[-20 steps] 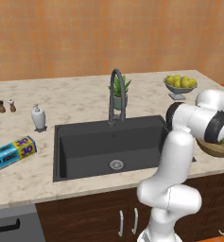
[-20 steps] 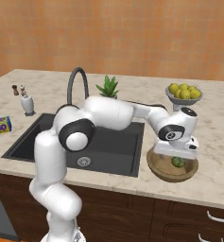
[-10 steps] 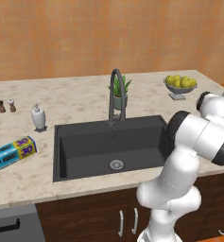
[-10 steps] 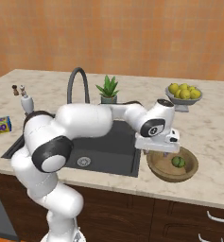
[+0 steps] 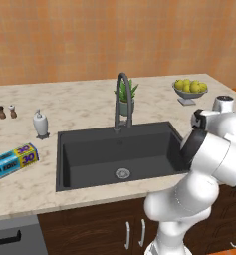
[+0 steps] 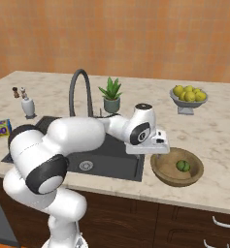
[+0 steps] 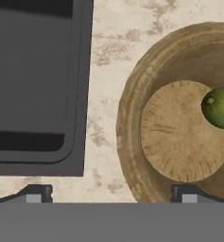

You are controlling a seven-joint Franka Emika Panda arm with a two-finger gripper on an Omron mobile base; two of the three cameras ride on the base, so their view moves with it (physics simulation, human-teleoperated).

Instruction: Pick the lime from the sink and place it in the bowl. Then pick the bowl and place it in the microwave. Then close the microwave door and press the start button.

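Since 1s ago, gripper (image 7: 108, 193) shifted toward sink (image 7: 33, 80).

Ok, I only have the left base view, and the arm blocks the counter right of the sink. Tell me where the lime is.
Observer: The lime lies inside the bowl, toward its far right side.
Operator: Give me the gripper state.
Observer: In the hand view the fingertips stand wide apart, nothing between them; the gripper is open.
Operator: Say where it sits relative to the bowl.
Observer: It hangs over the bowl's left rim, the side nearest the sink; one tip is above the counter, the other above the bowl's wall.
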